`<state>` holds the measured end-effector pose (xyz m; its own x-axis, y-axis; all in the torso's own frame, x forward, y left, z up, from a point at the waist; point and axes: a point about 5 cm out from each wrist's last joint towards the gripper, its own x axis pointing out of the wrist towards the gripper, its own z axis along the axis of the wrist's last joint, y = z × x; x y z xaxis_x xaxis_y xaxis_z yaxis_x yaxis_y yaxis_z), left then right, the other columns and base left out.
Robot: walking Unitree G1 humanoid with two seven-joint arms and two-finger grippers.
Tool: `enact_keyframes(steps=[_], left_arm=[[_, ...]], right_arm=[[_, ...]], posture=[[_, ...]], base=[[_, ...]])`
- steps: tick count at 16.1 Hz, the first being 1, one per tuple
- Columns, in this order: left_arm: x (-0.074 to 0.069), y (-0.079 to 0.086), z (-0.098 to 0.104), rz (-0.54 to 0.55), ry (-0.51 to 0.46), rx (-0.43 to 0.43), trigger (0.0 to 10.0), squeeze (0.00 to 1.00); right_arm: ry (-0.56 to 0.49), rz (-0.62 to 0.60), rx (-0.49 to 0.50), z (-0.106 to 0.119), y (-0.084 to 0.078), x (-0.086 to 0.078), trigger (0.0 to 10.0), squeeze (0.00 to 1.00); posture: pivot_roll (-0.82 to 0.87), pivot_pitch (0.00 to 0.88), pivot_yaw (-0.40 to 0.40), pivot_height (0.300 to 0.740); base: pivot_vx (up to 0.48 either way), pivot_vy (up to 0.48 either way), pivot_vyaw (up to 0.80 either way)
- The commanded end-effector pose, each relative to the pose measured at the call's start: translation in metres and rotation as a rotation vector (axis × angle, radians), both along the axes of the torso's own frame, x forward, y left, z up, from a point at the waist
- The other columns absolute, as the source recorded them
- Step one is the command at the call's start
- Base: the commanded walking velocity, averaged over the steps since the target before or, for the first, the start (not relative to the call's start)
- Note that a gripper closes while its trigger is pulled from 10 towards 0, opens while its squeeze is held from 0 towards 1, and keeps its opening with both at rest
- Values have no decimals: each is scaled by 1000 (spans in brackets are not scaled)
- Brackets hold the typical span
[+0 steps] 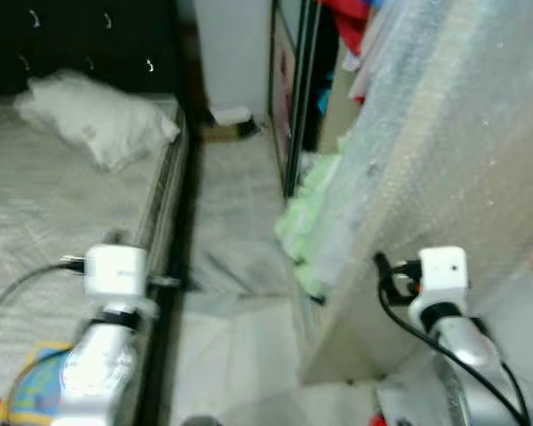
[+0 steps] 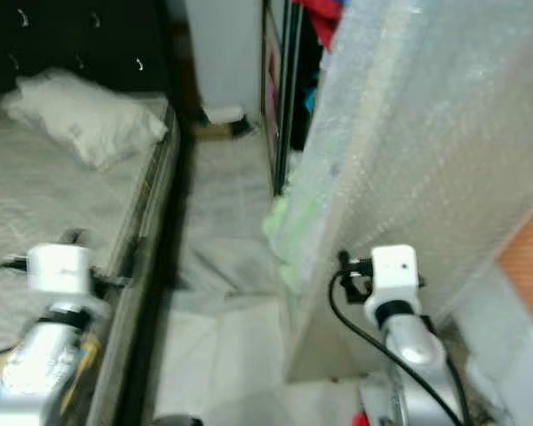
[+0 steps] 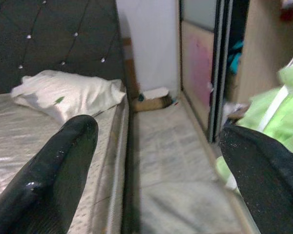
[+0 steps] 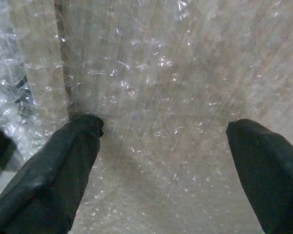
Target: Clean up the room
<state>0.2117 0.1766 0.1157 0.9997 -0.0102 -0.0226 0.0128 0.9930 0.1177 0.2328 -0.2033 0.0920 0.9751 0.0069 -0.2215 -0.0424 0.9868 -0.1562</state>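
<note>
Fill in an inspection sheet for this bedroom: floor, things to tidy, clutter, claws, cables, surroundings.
Surface: pale floor runs between bed and wardrobe.
Job's things: green cloth heaped at the wardrobe's foot; pillow on the mattress.
Clutter: small box by the far wall; colourful item at the mattress edge.
Claws: left claw open, over the bed's edge; right claw open, facing a bubble-wrapped panel.
Cables: black cable along the right arm.
Surroundings: dark tufted headboard; open wardrobe with clothes.
</note>
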Motion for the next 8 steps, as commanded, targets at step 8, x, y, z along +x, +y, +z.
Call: enact_keyframes(steps=[8], left_arm=[[2,-10,1,-27,-9,-25,10000,0]], right_arm=[[-21,40,16,5,6,5,10000,0]], posture=[[-26,2,-36,740]], base=[[0,0,586]])
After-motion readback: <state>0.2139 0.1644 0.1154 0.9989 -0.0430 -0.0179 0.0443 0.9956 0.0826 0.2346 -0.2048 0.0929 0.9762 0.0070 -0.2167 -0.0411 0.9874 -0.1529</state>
